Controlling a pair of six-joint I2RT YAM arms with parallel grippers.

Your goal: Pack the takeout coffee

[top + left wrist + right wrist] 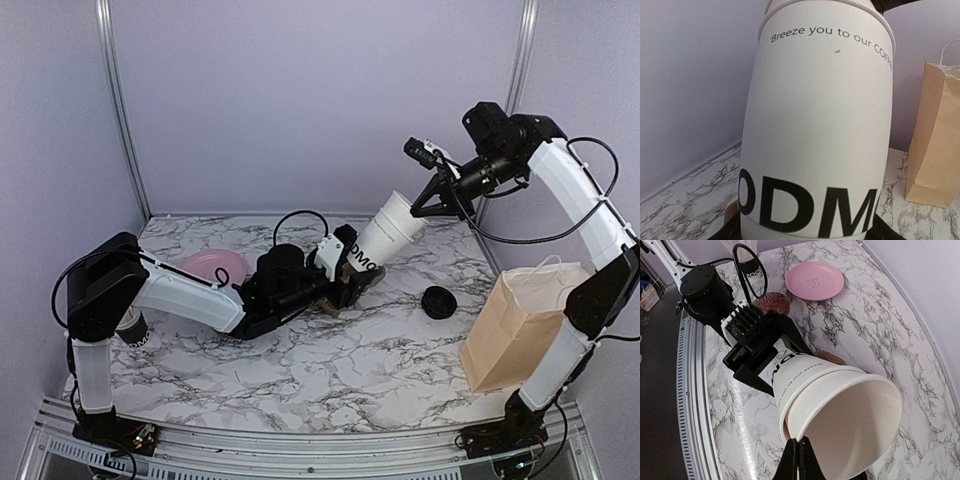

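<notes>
here, cup (pixel 840 405) between left fingers (pixel 792 337)

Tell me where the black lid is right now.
In the top view the black lid lies on the marble table, right of centre, untouched, just left of the brown paper bag and below-right of the tilted white cups.

Robot test cell, lab setting. Enclosure: plain lilac walls (pixel 300 100) framed by metal posts (pixel 120 100). Marble-pattern table (pixel 330 370) spans wall to wall. Metal rail (pixel 300 445) along the table's near edge carries left arm (pixel 180 295) and right arm (pixel 590 210), cables (pixel 530 238) exposed. Staged props: paper bag (pixel 520 325), pink plate (pixel 215 265).
</notes>
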